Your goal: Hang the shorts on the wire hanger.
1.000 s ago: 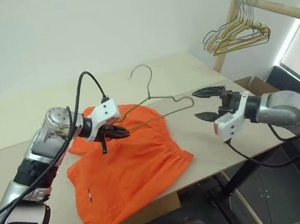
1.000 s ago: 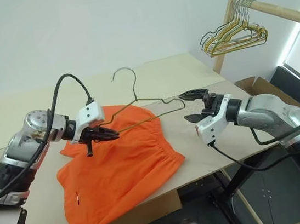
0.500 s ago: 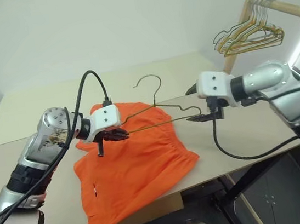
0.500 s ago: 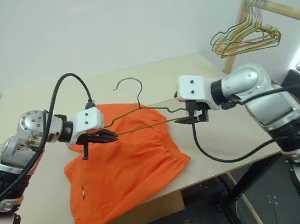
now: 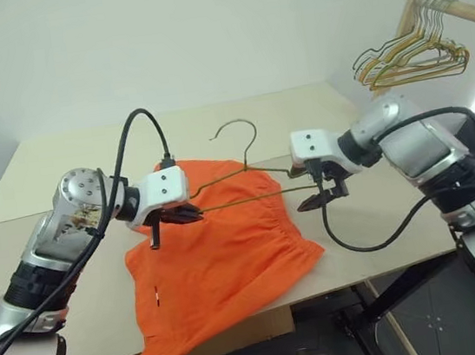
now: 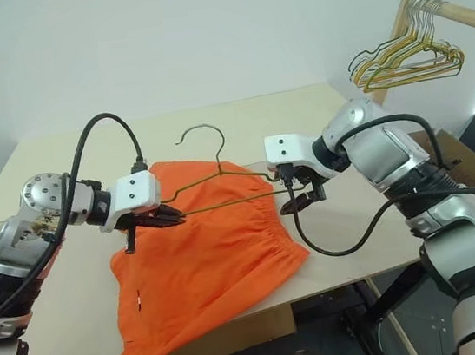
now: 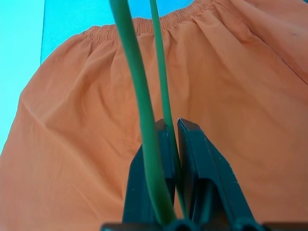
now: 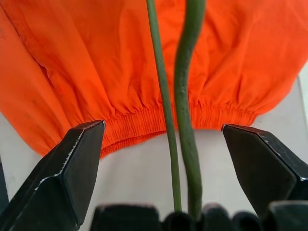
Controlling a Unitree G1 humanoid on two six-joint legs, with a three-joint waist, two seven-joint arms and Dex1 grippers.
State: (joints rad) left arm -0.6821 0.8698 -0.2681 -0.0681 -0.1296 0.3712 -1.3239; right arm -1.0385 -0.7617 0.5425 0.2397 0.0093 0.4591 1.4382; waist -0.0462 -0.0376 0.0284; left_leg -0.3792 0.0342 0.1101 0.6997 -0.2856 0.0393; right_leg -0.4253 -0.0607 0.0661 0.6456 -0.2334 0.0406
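While the left gripper is pinching one end of the wire hanger above the shorts on the table, the right gripper is standing wide, both wires between its jaws. If it closes off-centre, the thin wire may be twisting or slipping free. Both arms are angling inward and downward.

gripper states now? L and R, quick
Left gripper: shut on the wire hanger, held above the shorts.
Right gripper: open, fingers either side of the hanger's other end, not gripping it.
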